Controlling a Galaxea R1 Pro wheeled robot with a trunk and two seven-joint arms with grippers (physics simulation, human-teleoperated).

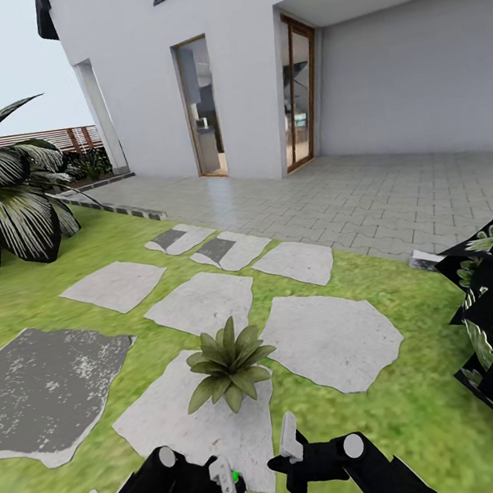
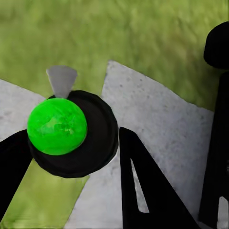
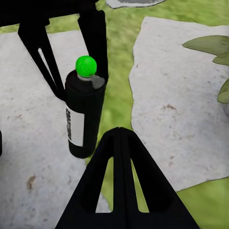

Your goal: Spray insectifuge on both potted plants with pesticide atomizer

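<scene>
Low over the stepping stones [image 1: 193,426], the left gripper [image 1: 226,491] is clamped on the pesticide atomizer [image 3: 84,114], fingers bearing on its dark cylindrical body just below the green-capped head. Bottle stands upright and looks rigid, light, smooth-walled; the mid-body hold is judged sound, though a slick wall could let it turn. Right gripper [image 1: 290,448] hangs just beside it with nothing in it; its jaw gap appears narrow but cannot be confirmed. One potted plant [image 1: 228,363] sits directly ahead, near.
</scene>
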